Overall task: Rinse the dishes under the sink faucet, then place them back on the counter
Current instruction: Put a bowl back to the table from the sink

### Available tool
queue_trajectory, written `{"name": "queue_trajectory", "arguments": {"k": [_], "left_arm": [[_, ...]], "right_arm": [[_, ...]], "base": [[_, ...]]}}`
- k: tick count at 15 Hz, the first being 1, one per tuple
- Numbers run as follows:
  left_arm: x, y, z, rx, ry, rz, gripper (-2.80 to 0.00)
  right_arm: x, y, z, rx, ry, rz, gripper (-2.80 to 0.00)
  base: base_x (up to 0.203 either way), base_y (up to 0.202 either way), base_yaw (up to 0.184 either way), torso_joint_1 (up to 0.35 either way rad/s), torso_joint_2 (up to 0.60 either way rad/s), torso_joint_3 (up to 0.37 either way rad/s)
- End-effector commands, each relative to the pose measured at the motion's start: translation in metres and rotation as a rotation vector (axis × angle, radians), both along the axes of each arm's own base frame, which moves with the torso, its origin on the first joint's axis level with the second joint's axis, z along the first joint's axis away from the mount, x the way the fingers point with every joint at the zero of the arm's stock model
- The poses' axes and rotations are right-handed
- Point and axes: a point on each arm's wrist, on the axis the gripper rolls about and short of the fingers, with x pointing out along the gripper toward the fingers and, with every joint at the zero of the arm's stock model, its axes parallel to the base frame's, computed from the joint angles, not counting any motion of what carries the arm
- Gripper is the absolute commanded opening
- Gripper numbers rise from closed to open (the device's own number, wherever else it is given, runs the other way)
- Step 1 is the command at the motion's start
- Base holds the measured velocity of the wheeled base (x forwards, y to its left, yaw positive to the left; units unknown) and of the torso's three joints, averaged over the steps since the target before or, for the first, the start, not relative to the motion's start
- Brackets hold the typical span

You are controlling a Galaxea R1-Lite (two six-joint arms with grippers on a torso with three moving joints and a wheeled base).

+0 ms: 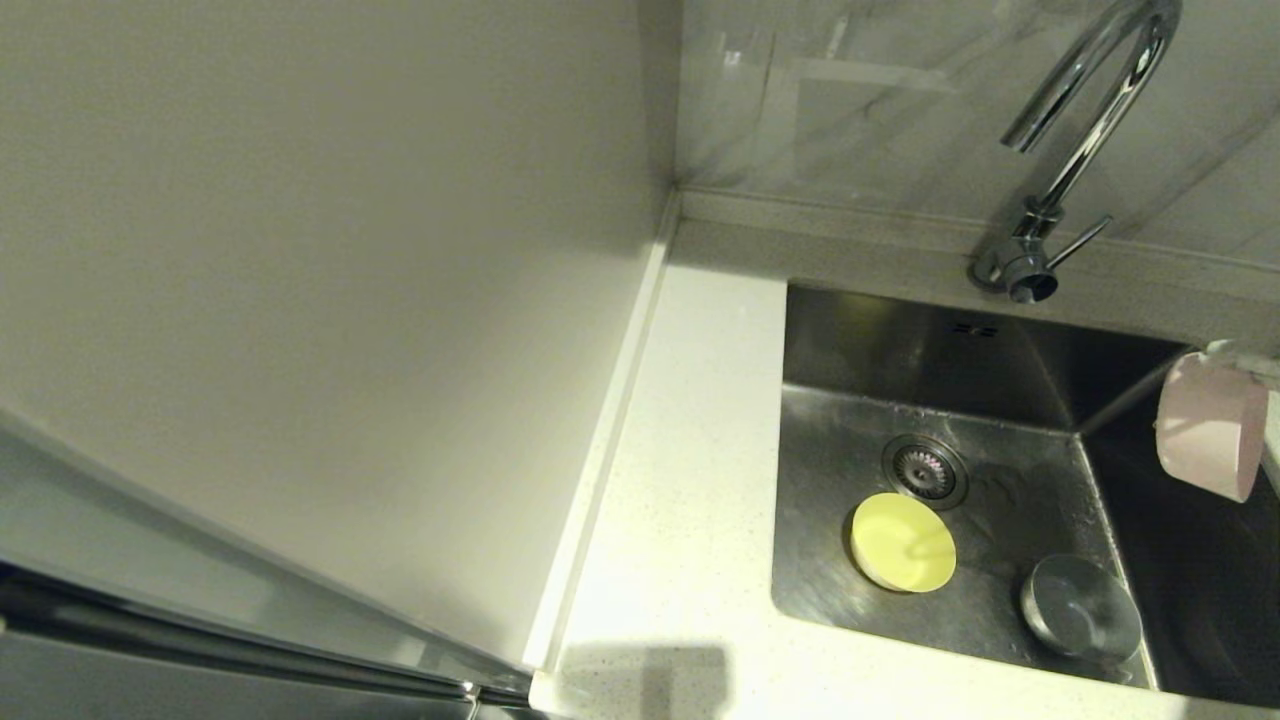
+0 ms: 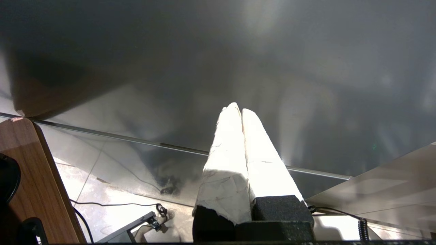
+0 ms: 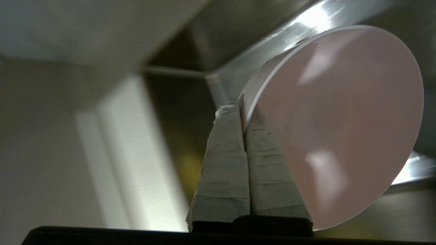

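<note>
The pale pink bowl [image 1: 1210, 425] hangs tilted on its side above the sink's [image 1: 860, 340] right part, at the head view's right edge. My right gripper [image 3: 238, 109] is shut on the pink bowl's [image 3: 337, 126] rim, one finger inside and one outside. The yellow bowl [image 1: 903, 542] lies on the basin floor just in front of the drain [image 1: 924, 470]. Upright at the basin's front right sits the grey bowl [image 1: 1082, 607]. The chrome faucet [image 1: 1075, 150] rises behind the sink, its spout turned left; no water shows. My left gripper [image 2: 238, 109] is shut on nothing, parked low, away from the sink.
The white speckled counter [image 1: 690, 450] runs along the sink's left side and front. A plain white upright panel [image 1: 350, 300] stands left of the counter. The faucet's thin lever [image 1: 1080, 240] sticks out to the right at its base.
</note>
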Motion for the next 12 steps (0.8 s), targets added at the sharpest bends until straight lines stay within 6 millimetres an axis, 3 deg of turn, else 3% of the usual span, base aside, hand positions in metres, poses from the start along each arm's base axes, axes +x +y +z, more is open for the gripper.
{"name": "queue_trajectory", "arguments": {"k": [1,3,6,8,11,12], "left_arm": [[0.0,0.0,-0.001,0.0,0.002,0.0,-2.8],[0.0,0.0,-0.001,0.0,0.002,0.0,-2.8],[0.0,0.0,-0.001,0.0,0.002,0.0,-2.8],[0.0,0.0,-0.001,0.0,0.002,0.0,-2.8],[0.0,0.0,-0.001,0.0,0.002,0.0,-2.8],[0.0,0.0,-0.001,0.0,0.002,0.0,-2.8]], "right_arm": [[-0.014,-0.023,0.006,0.338,-0.038,0.136,-2.8],[-0.014,-0.048,-0.003,0.581,-0.005,0.257,-2.8],[0.007,-0.076,-0.024,0.881,0.083,0.424,-2.8],[0.006,-0.079,-0.025,0.902,0.074,0.486,-2.8],[0.025,-0.094,-0.06,0.945,0.112,0.48,-2.8],[0.025,-0.096,-0.058,0.933,0.1,0.479,-2.8]], "base": [[0.0,0.0,0.0,0.0,0.0,0.0],[0.0,0.0,0.0,0.0,0.0,0.0],[0.0,0.0,0.0,0.0,0.0,0.0],[0.0,0.0,0.0,0.0,0.0,0.0],[0.0,0.0,0.0,0.0,0.0,0.0],[0.0,0.0,0.0,0.0,0.0,0.0]]}}
